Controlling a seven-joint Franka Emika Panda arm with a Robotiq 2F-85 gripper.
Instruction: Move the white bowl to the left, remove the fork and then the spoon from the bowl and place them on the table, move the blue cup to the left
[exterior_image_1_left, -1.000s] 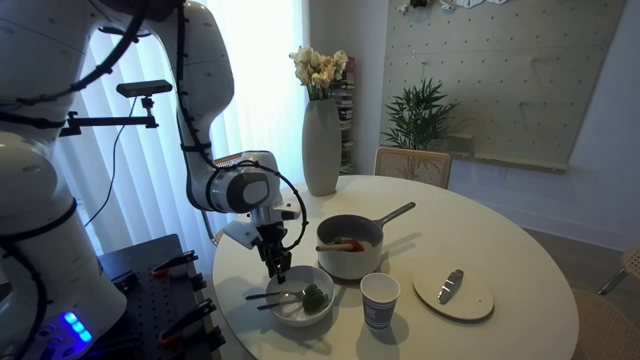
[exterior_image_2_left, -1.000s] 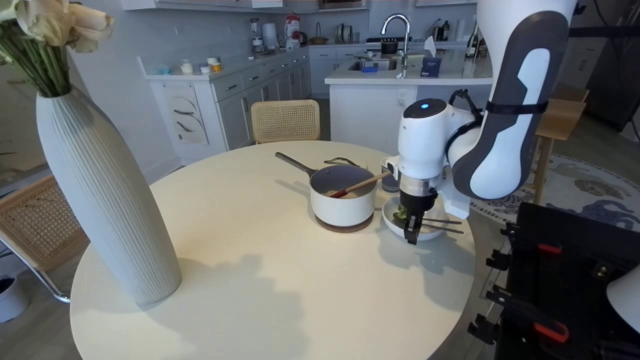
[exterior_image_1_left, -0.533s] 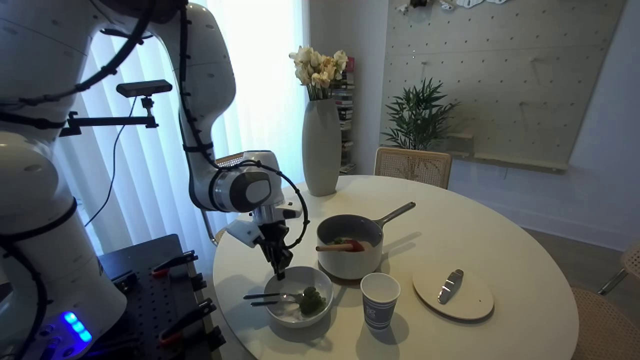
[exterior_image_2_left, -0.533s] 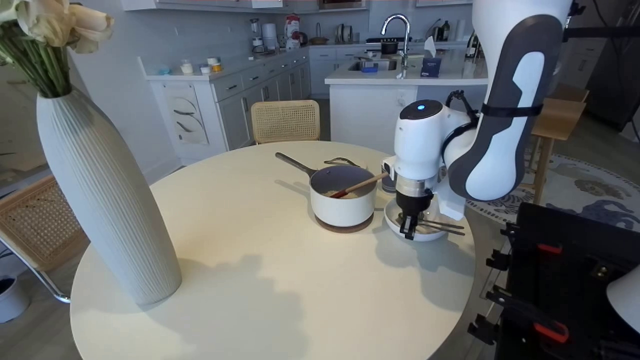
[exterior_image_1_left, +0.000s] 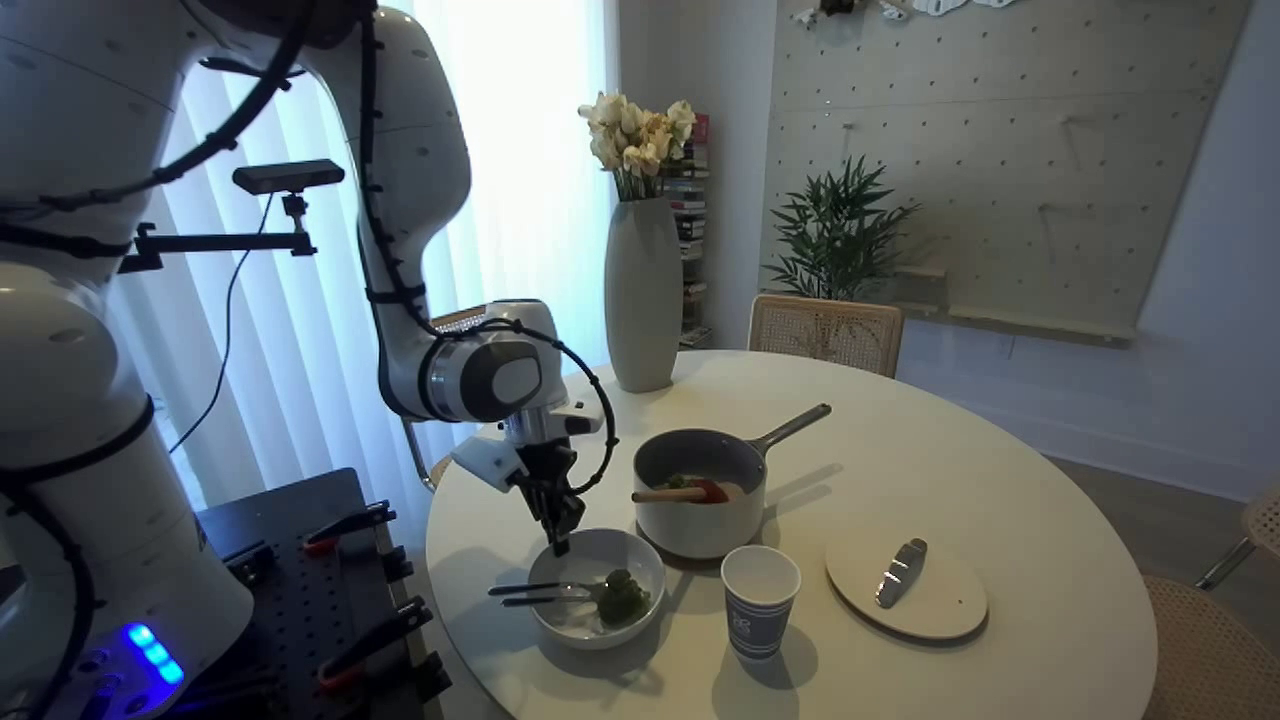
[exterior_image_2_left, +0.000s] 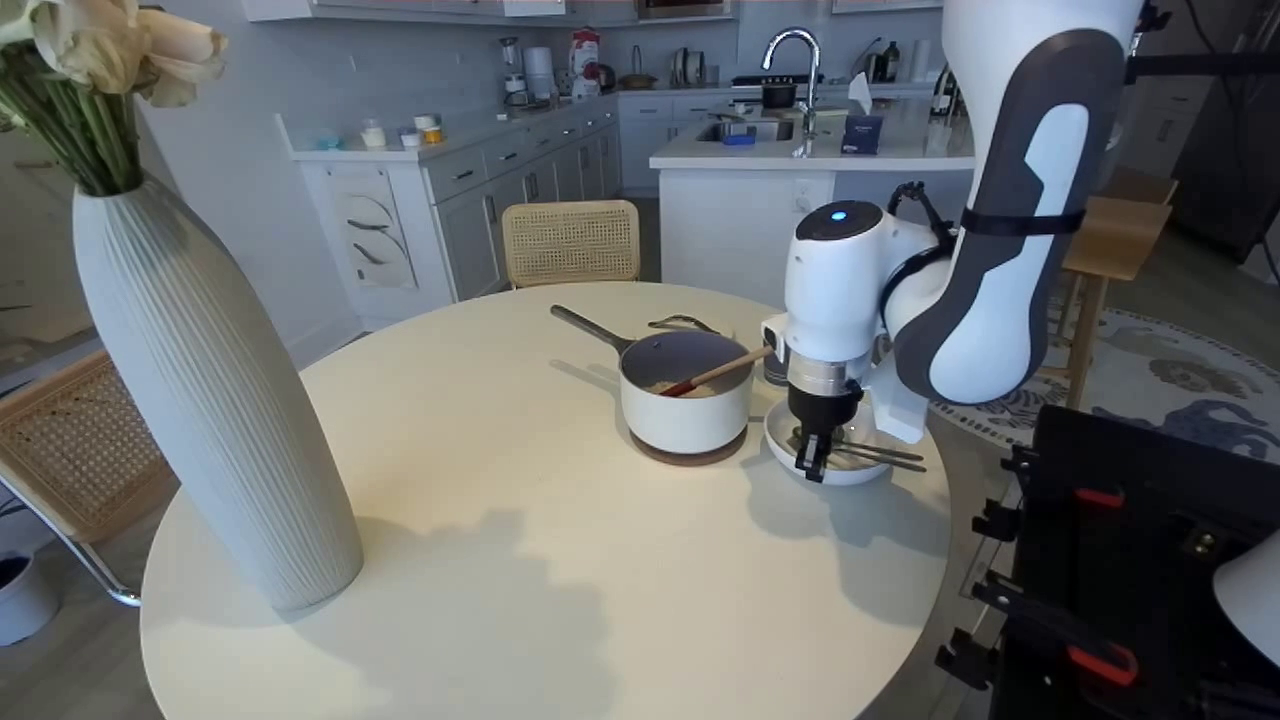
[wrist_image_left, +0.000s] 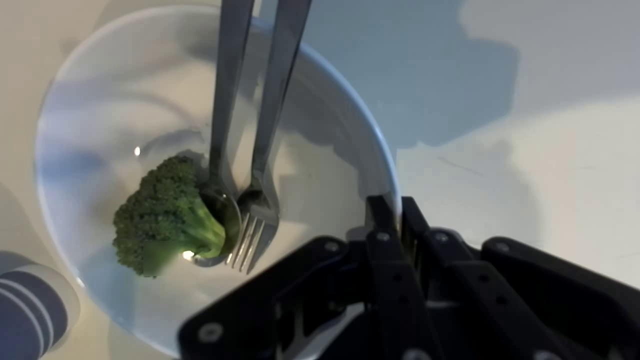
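Both the claw and the white bowl had shifted slightly since the earlier frame, and the handles of the fork and the spoon lay closer to each other in an exterior view. The bowl was located near the edge of the counter on the side of the black stand; both handles projected over the bowl's lip toward that edge. The saucepan stood just beside the bowl, with a wooden-handled utensil extending over the saucepan's wall on the bowl's side. The blue cup stood upright near the bowl, apart from it, and the plate lay beyond the cup. A broad stretch of counter ran between the bowl and the vase. The claw was clenched on the bowl's lip, opposite the cup: in the wrist view, one of its fingers sat inside the wall and one outside. The heads of the fork and the spoon rested within the bowl, and broccoli overlapped the spoon's head. The arm reached out over the counter's edge and bent downward; in an exterior view, the wrist housing stood close to vertical, above the bowl's lip, with the claw pointing down. Whether the base of the bowl touched the counter could not be determined.
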